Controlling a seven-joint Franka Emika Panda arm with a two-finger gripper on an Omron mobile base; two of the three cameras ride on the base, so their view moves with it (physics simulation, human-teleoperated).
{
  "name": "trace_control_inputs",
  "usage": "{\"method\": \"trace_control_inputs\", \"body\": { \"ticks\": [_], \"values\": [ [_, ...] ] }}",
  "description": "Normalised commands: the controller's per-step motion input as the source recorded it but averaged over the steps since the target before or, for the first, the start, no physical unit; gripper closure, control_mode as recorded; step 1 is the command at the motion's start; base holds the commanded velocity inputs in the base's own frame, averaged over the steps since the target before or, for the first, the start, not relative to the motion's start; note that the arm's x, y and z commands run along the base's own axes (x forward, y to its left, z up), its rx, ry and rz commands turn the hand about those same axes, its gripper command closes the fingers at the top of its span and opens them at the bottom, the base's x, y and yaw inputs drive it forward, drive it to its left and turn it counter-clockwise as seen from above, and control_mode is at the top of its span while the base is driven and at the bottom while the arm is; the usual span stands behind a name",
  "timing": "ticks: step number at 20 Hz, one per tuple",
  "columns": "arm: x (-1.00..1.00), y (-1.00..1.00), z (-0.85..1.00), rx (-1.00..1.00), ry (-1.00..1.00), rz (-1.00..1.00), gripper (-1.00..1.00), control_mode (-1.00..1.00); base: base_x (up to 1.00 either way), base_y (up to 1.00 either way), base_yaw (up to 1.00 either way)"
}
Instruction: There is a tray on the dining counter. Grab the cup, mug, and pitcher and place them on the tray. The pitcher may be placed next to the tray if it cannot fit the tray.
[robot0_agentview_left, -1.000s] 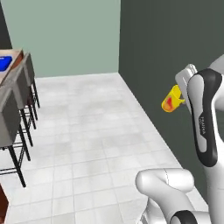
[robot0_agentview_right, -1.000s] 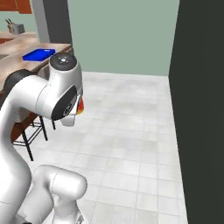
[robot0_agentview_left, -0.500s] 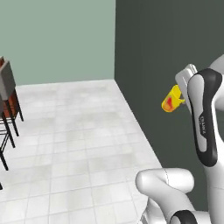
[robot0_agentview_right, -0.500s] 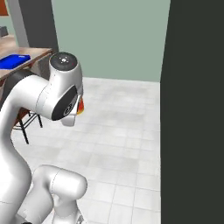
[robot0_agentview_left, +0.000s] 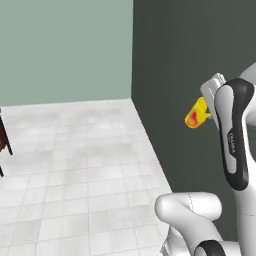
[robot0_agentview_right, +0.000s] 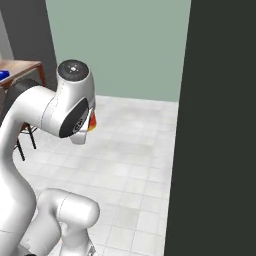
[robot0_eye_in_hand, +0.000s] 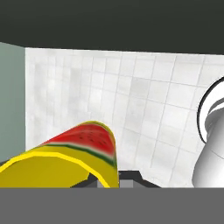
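Observation:
My gripper (robot0_eye_in_hand: 110, 181) is shut on the cup (robot0_agentview_left: 197, 115), a yellow tumbler with a red watermelon mark. It hangs tilted in the air beside the arm's upper link. In the hand view the cup (robot0_eye_in_hand: 65, 158) lies across the lower left, above white floor tiles. A sliver of its orange-red side (robot0_agentview_right: 92, 122) peeks from behind the arm in the right base view. At the far left edge there, a corner of the dining counter (robot0_agentview_right: 22, 68) shows with a bit of the blue tray (robot0_agentview_right: 2, 75) on it. The mug and pitcher are out of view.
A dark grey wall (robot0_agentview_left: 190, 55) stands close on the right, and a pale green wall (robot0_agentview_right: 115, 45) closes the room ahead. White floor tiles (robot0_agentview_left: 75, 165) spread between them. A stool leg (robot0_agentview_right: 19, 145) stands under the counter corner.
The whole picture has slid left: the base has turned right, so counter, tray and stools moved to the left edge. The cup stays held the same way in the gripper.

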Motion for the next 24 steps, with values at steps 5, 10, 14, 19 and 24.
{"method": "trace_control_inputs", "body": {
  "ticks": [5, 10, 14, 19, 24],
  "values": [
    [0.00, 0.00, 0.00, 0.00, 0.00, 0.00, 1.00, 1.00, 1.00, -0.44, 0.15],
    [0.00, 0.00, 0.00, 0.00, 0.00, 0.00, 1.00, 1.00, 1.00, -0.18, 0.21],
    [0.00, 0.00, 0.00, 0.00, 0.00, 0.00, 1.00, 1.00, 1.00, 0.00, 0.27],
    [0.00, 0.00, 0.00, 0.00, 0.00, 0.00, 1.00, 1.00, 1.00, 0.00, 0.42],
    [0.00, 0.00, 0.00, 0.00, 0.00, 0.00, 1.00, 1.00, 0.96, 0.00, 0.48]
  ]
}}
